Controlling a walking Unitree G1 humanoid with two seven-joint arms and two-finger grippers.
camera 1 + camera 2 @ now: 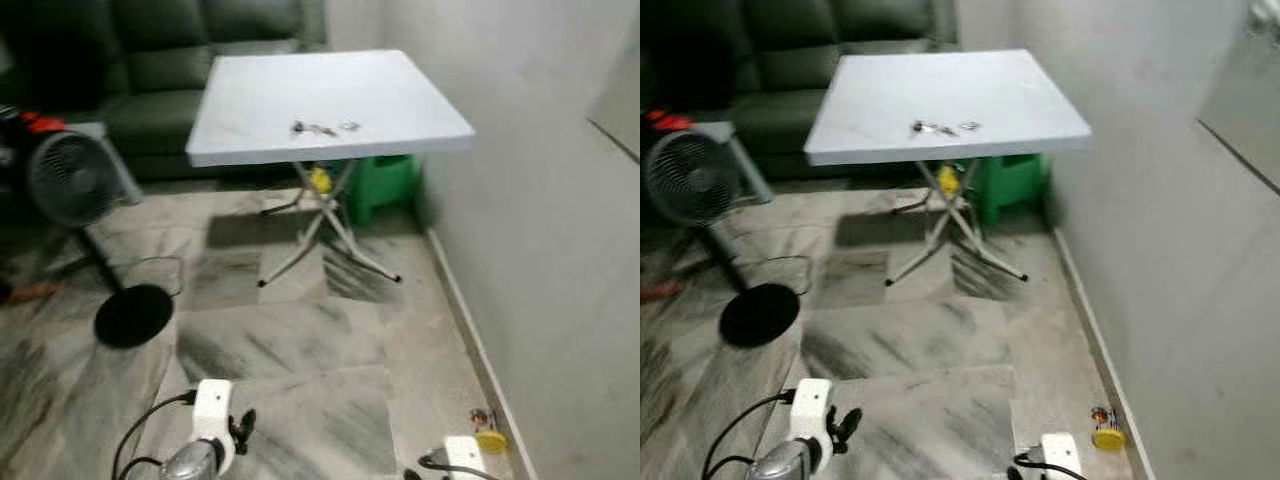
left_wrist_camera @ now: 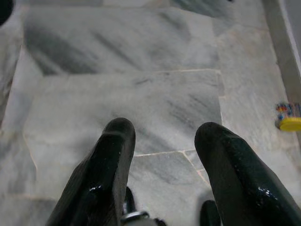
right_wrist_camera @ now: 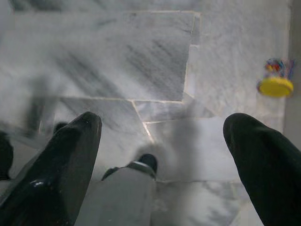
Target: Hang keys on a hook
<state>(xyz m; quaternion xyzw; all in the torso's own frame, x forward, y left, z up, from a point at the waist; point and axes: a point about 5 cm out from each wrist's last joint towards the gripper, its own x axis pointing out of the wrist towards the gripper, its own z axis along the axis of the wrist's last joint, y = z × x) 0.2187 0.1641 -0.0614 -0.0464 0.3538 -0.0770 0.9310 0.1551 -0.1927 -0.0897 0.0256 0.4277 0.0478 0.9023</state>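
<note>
The keys [image 1: 322,128] lie ahead of you, a small metallic cluster strung out side to side near the front edge of the smooth white tabletop [image 1: 400,110], well apart from both arms. Your left tool [image 2: 162,160] hangs low over the marble floor [image 1: 290,340], glossy black fingers [image 2: 110,160] spread, nothing between them. Your right tool [image 3: 162,155] also hangs wide open and empty, a yellow toy [image 3: 275,84] off to its side by the wall. The keys sit roughly centred, so neither arm looks clearly nearer; I'd judge you must walk in first. No hook is visible yet.
</note>
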